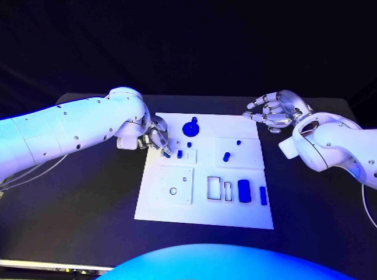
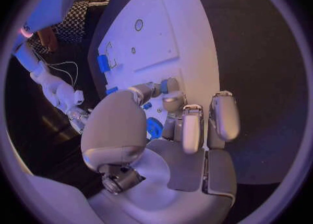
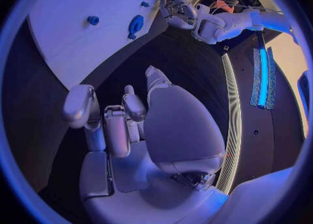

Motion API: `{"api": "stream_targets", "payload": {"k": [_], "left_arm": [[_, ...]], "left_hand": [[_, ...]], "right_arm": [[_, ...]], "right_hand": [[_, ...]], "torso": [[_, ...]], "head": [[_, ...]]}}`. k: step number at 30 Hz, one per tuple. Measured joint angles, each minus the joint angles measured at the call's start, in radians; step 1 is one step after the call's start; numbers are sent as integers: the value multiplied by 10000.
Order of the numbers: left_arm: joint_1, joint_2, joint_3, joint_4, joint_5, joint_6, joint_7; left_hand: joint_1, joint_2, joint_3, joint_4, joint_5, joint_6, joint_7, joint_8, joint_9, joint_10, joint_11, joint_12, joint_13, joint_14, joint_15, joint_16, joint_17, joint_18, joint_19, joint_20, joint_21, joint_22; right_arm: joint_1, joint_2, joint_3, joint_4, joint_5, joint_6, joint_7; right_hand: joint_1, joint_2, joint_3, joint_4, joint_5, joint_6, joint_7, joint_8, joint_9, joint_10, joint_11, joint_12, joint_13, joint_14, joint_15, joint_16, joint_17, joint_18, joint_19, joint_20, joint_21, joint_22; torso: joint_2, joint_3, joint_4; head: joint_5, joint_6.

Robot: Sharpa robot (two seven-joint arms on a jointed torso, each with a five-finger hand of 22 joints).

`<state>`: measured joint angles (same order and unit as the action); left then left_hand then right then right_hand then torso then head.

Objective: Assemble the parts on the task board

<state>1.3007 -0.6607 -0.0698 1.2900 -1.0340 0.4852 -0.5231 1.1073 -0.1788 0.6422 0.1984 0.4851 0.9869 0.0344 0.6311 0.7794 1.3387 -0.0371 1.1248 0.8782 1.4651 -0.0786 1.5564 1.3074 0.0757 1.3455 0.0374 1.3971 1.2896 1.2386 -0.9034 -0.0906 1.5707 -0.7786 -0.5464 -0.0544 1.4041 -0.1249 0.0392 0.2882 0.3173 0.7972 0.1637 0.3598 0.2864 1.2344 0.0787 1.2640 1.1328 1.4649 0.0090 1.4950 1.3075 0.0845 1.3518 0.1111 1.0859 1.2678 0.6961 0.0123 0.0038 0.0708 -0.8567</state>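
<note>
The white task board [image 1: 205,204] lies mid-table. My left hand [image 1: 155,137] reaches over its far left edge and pinches a small blue part [image 1: 167,154] between thumb and a finger; the left wrist view shows that part [image 2: 165,85] at the fingertips, just above the board [image 2: 189,36]. A round blue knob [image 1: 191,127] stands beside the hand. Small blue pegs [image 1: 180,154] [image 1: 227,156] stand mid-board, and a blue block [image 1: 243,187] and bar [image 1: 263,195] lie near the right edge. My right hand [image 1: 277,111] hovers off the far right corner, fingers apart, holding nothing.
The board carries a raised square plate [image 1: 176,185] with holes and a rectangular slot [image 1: 214,188]. Black table [image 1: 87,204] surrounds the board. Cables [image 1: 28,172] trail under my left arm. In the right wrist view the knob [image 3: 135,25] and my left hand [image 3: 179,10] lie beyond the fingers.
</note>
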Motion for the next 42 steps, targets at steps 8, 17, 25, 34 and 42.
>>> {"api": "stream_targets", "payload": {"k": [8,17,25,34,42], "left_arm": [[0,3,0,8,40,3,-4],[-4,15,0,-12,20,-6,5],[-9,25,1,-50,6,-8,29],[-11,49,0,-100,-49,10,58],[-19,76,-5,-183,-118,14,75]], "left_hand": [[31,31,0,0,-136,-19,20,0,-1,2,2,-66,-71,0,0,0,0,0,0,0,0,-38],[16,96,-1,-1,-206,-4,38,8,-5,-19,55,-109,-147,0,0,0,0,1,-1,0,0,-84],[-163,77,-196,-196,-207,-38,30,-45,35,-101,44,-245,-238,0,1,0,0,1,-45,44,-50,-126],[-447,-30,-70,-487,-209,-47,8,-108,39,-172,46,-250,-272,0,1,-39,0,1,-44,43,-109,-128],[-491,-68,-582,-119,-243,-15,-22,-198,10,-267,-14,-250,-265,0,0,-38,0,2,-44,43,-109,-131]], "right_arm": [[-4,3,0,-5,0,0,0],[-8,5,0,-6,0,0,0],[-10,0,0,-6,0,6,0],[-10,-3,0,-5,0,10,-3],[-10,-12,0,0,0,10,-5]], "right_hand": [[0,0,0,0,0,0,0,0,0,0,0,0,0,0,0,0,0,0,0,0,0,0],[0,0,0,0,0,0,0,0,1,0,0,0,0,0,0,0,-1,0,0,0,0,0],[0,0,34,34,0,0,0,0,-11,0,0,0,-18,0,0,-55,-1,0,0,0,-84,0],[-1,-1,34,34,0,0,0,0,-11,0,0,0,-17,0,0,-55,-2,0,0,0,-84,-4],[-41,-41,34,34,0,0,0,0,-11,0,0,0,-49,0,0,-55,-2,1,-37,-37,-152,-53]], "torso": [[0,-1,0],[0,-2,1],[0,0,1],[0,3,2],[0,3,2]], "head": [[-4,0],[-7,0],[-10,-1],[-20,-7],[-35,-8]]}}
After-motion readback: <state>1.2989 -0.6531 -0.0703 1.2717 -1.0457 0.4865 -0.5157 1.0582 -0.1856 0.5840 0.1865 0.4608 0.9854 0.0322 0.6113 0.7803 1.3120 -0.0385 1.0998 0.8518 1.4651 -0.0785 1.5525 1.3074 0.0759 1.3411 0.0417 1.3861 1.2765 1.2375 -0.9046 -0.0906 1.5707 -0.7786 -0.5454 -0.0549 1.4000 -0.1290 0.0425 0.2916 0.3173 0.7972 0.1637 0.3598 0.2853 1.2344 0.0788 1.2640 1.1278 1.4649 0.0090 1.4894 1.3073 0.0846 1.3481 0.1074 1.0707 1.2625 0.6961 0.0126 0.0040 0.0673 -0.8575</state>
